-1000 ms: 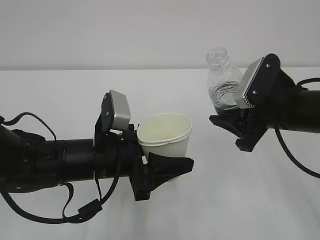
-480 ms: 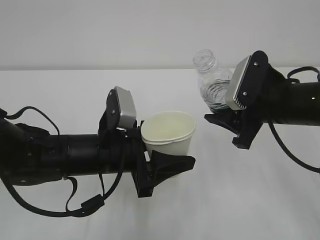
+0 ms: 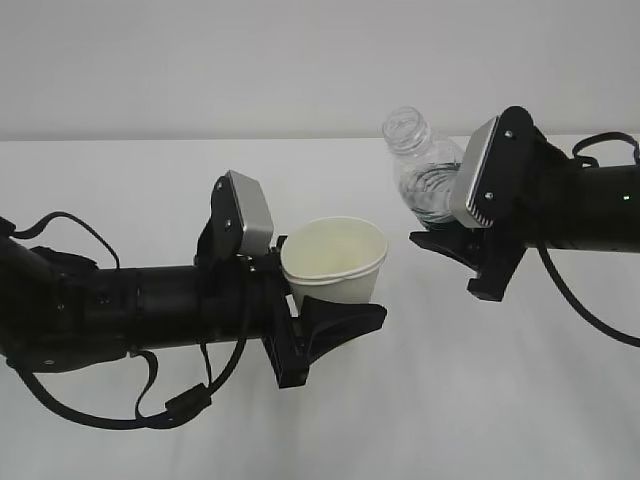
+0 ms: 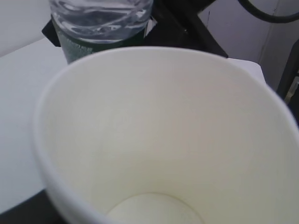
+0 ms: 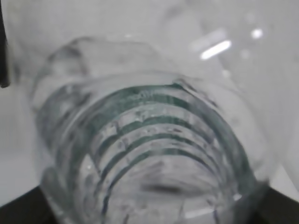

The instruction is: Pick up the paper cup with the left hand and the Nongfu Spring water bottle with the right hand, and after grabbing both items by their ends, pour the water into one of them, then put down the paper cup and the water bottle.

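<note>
— So, starting at the left: what has the left hand [image 3: 330, 325] got?

— The paper cup [image 3: 335, 262]. Its black jaws stand fairly wide and close around the cup's lower part, holding it clear above the white table [image 3: 470, 400]. The cup tips a little to the right, mouth upward. The grey-silver plate [image 3: 250, 213] sits just left of its rim.

— Anything inside the cup?

— From the left wrist view the cream inside and the round bottom [image 4: 154, 210] show; I cannot tell whether any liquid lies there.

— And moving right?

— The Nongfu Spring water bottle [image 3: 425, 175] hangs in the air, up and to the right of the cup, near it but not touching. It leans left, its open neck [image 3: 404, 126] pointing up and toward the cup's side. The dark green label band [image 3: 437, 214] is low, at the jaws.

— The right hand [image 3: 462, 245]?

— Parted to about the bottle's width and clamped on its lower end, with its own grey plate [image 3: 476, 178] just beside the bottle's body.

— Water?

— In the right wrist view the ribbed clear wall [image 5: 154, 140] fills the picture; the water itself is barely discernible, so I cannot tell its level.
</note>
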